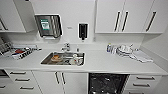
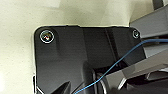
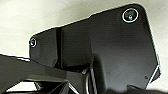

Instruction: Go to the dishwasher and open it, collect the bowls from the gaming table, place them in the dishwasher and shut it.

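The dishwasher (image 1: 107,83) sits under the white counter, right of centre and close in front of me. Its dark interior is exposed, with glints of a rack inside, so it stands open. White cabinet doors flank it on the left and drawers on the right. The bowls and the gaming table are out of view. Both wrist views take in the robot's own dark plate against a pale floor.
A steel sink (image 1: 63,58) holding some dishes is set in the counter (image 1: 100,62), with a tap (image 1: 66,46) behind it. White dishes (image 1: 125,50) are stacked at the right and a cluttered tray (image 1: 17,51) lies at the left. Wall cabinets (image 1: 125,16) hang above.
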